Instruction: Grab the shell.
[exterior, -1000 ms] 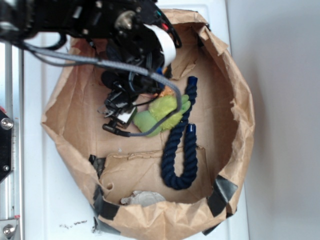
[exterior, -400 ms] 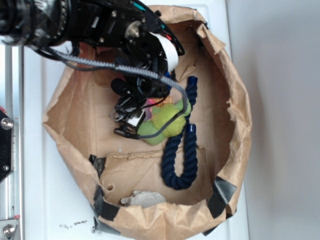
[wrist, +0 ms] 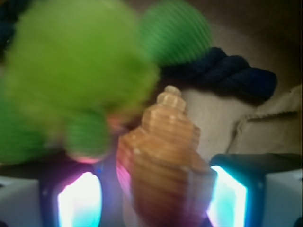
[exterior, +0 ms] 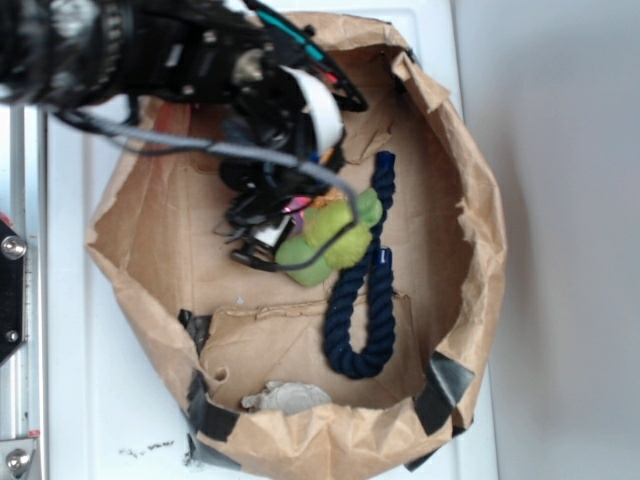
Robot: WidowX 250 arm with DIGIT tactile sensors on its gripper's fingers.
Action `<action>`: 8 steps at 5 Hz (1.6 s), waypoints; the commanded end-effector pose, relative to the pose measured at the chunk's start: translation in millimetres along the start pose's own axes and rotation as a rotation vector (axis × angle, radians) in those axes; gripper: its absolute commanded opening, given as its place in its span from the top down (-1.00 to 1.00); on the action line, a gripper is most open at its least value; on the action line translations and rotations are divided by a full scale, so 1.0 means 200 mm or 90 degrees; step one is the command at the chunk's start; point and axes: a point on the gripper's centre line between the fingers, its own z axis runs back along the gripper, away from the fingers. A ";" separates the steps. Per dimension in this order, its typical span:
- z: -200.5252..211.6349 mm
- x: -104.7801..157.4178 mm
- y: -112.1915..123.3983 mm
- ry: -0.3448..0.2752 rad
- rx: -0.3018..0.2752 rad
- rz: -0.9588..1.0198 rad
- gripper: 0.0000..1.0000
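Having slid closer, tool (wrist: 150, 189) now straddles shell (wrist: 161, 156).

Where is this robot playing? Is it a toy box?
Probably a robot test setup, not a playroom: a brown paper bin on a white table holds a shell, green plush toy and blue rope.

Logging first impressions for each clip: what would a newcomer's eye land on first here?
In the wrist view, the ribbed orange shell fills the foreground between the glowing fingers of the gripper, with the lime-green plush toy crowding it from the upper left. From outside, a dark blue rope curves across the floor of the brown paper bag.
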 end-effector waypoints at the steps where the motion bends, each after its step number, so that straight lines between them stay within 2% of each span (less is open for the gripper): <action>1: 0.13 0.07 0.02 -0.015 0.018 0.011 1.00; 2: 0.28 0.09 0.00 -0.037 -0.015 0.021 1.00; 3: 0.43 0.14 -0.02 -0.053 -0.031 0.047 1.00; 4: 0.54 0.24 -0.04 -0.067 0.018 0.102 1.00; 5: 0.57 0.32 -0.09 -0.085 0.150 0.159 1.00; 6: 0.52 0.41 -0.13 -0.034 0.208 0.277 1.00; 7: 0.54 0.46 -0.08 0.055 0.214 0.432 1.00; 8: 0.52 0.46 -0.10 0.089 0.221 0.460 1.00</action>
